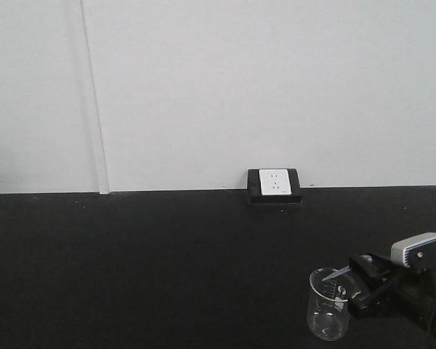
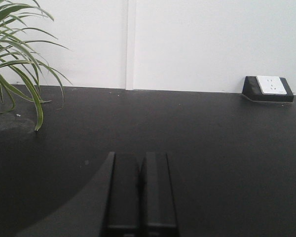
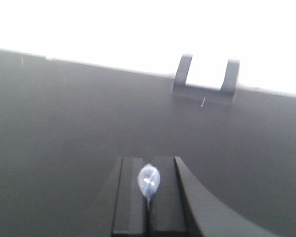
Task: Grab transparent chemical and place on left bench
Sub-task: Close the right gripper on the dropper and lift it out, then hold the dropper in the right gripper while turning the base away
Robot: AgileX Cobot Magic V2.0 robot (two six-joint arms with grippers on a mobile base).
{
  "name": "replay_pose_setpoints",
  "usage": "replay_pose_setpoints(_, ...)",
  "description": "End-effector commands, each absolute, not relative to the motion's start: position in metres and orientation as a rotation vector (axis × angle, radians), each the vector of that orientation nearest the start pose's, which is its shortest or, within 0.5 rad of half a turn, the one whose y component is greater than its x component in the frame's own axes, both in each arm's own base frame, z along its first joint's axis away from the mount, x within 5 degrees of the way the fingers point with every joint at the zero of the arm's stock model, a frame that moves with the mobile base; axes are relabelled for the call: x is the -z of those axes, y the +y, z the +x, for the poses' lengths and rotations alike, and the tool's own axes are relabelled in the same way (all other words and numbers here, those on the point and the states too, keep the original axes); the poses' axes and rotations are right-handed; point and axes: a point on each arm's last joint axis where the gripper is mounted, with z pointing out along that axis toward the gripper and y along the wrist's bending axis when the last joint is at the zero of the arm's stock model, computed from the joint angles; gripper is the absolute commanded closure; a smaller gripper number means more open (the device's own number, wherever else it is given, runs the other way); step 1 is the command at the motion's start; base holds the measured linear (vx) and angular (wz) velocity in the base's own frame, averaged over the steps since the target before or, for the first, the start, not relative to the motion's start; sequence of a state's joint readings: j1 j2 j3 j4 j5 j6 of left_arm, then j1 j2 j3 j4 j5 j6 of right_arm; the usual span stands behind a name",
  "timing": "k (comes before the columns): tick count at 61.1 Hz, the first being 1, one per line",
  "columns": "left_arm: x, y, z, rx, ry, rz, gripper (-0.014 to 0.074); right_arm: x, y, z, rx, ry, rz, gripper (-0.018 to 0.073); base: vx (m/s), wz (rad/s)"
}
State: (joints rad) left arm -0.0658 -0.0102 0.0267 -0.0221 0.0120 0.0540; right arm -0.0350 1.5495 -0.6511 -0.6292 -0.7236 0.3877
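Right gripper (image 3: 148, 165) pinches the slim clear plastic dropper pipette (image 3: 149, 178) by its seemingly soft, slippery bulb; left gripper (image 2: 139, 159) closed, empty.

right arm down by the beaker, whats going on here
The right gripper is shut on the clear dropper pipette, with the bulb pinched between its fingers. In the front view the pipette's stem reaches toward the rim of the glass beaker, which stands on the black worktop with the wall socket. The left gripper is shut and empty, with a potted plant off to one side. The pipette is not yet set down.
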Motion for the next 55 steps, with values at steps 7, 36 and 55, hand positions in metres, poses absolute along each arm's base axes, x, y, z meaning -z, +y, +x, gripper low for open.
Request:
replay_pose_setpoints(7, -0.206, -0.004, 0.055, 0.035, 1.429, 0.064, 0.0600, -0.298, 0.025, 0.264, -0.191, 1.592, -0.385, 0.0565, 0.00, 0.00)
replay_pose_setpoints(36, -0.206, -0.004, 0.055, 0.035, 1.429, 0.064, 0.0600, -0.290, 0.026, 0.157, -0.141, 1.585, -0.382, 0.0564, 0.00, 0.00)
replay_pose_setpoints(55, -0.206, -0.004, 0.055, 0.035, 1.429, 0.064, 0.0600, -0.293, 0.027, 0.140, -0.118, 1.532, -0.389, 0.0564, 0.00, 0.00)
